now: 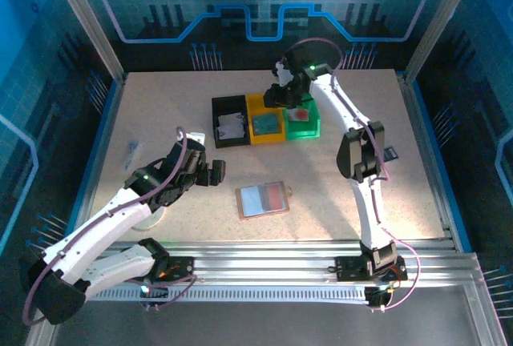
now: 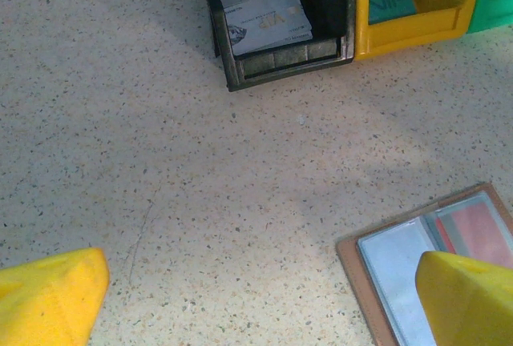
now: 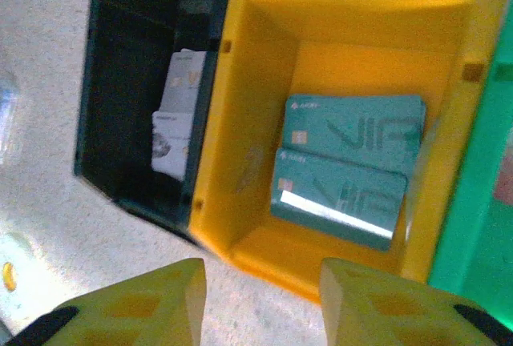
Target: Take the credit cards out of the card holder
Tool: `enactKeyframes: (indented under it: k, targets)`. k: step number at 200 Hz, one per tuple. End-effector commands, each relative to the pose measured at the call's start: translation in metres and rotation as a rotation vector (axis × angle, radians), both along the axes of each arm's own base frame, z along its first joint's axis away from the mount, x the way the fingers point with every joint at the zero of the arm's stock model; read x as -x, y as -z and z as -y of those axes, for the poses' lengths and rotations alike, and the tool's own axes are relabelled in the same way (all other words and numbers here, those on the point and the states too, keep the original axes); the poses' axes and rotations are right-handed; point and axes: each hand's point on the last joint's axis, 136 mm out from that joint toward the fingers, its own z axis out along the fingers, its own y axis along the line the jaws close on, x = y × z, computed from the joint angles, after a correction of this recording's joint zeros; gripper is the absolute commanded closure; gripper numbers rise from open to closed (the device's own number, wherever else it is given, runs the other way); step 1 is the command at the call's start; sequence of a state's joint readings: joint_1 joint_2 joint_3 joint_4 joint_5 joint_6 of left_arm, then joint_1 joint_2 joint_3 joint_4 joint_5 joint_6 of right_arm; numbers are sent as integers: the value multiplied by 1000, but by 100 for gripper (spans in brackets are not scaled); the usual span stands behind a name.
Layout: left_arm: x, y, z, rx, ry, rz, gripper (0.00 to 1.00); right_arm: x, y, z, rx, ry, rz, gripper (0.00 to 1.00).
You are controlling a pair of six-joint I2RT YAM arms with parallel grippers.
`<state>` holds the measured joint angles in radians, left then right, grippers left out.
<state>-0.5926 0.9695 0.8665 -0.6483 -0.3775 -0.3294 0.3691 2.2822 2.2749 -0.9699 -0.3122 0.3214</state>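
The right gripper (image 3: 263,278) hangs above the near rim of the yellow rectangular plastic bin (image 3: 240,122), its two yellow fingers parted with nothing between them. Inside that bin two teal plastic credit cards (image 3: 345,170) lie flat and overlapping. A black plastic bin (image 3: 120,106) touches the yellow bin's left side and holds pale grey cards (image 3: 180,114). A green plastic bin (image 3: 473,226) touches its right side. The left gripper (image 2: 256,274), spread wide and empty, hovers over the speckled beige tabletop (image 2: 200,162), nearer the arm bases than the yellow bin and to its left. The pinkish-tan leather-like card holder (image 1: 262,199) lies open and flat on the near side of the yellow bin, well apart from it. A reddish card (image 2: 477,230) shows through its right clear pocket.
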Motion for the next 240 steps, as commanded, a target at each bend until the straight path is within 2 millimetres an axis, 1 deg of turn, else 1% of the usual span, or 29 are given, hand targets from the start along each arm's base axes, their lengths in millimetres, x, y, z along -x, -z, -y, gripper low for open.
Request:
enactKeyframes:
  k: [1,7,19,35,45,63,74,92,105,108,110,113,125,132,154,181,193,210,225,240]
  targets:
    - [2,2,-2,-7,13,5,1,28,-72,1,-34,-14,155,53]
    - [2,1,-2,-6,15,4,1,37,-78,1,-38,-17,177,52]
    - [3,2,-1,-5,18,0,1,56,-82,2,-45,-17,206,49]
    - [4,2,1,1,31,-8,1,84,-76,6,-60,-9,226,45]
    - [5,2,5,11,48,-14,1,103,-67,11,-71,2,222,42]
    - [7,3,12,28,85,-34,1,136,-51,16,-118,3,223,40]
    - [9,4,18,41,115,-55,1,157,-36,21,-131,9,217,40]
    - [15,4,32,82,188,-90,1,191,-15,20,-160,-15,208,39]
    - [19,4,43,115,238,-117,1,211,-1,16,-176,-39,189,39]
    - [19,4,45,122,244,-122,1,214,-2,14,-180,-47,195,39]
    - [20,4,46,127,246,-127,1,219,6,16,-170,-48,181,39]
    - [20,4,48,135,250,-133,1,224,10,16,-163,-52,177,39]
    - [23,2,56,168,274,-167,1,237,22,16,-152,-59,170,40]
    - [25,2,60,184,280,-190,1,243,25,15,-161,-68,170,40]
    - [34,1,72,242,295,-278,2,258,44,18,-157,-68,136,41]
    - [41,5,73,258,249,-368,1,270,64,27,-145,-46,106,42]
    - [41,8,69,257,201,-380,1,272,68,31,-142,-35,111,43]
    - [41,12,69,290,137,-365,1,274,73,36,-135,-15,121,43]
    - [41,21,67,320,53,-362,1,274,75,36,-149,-3,117,43]
    - [43,30,69,351,11,-371,1,276,77,33,-153,-8,104,44]
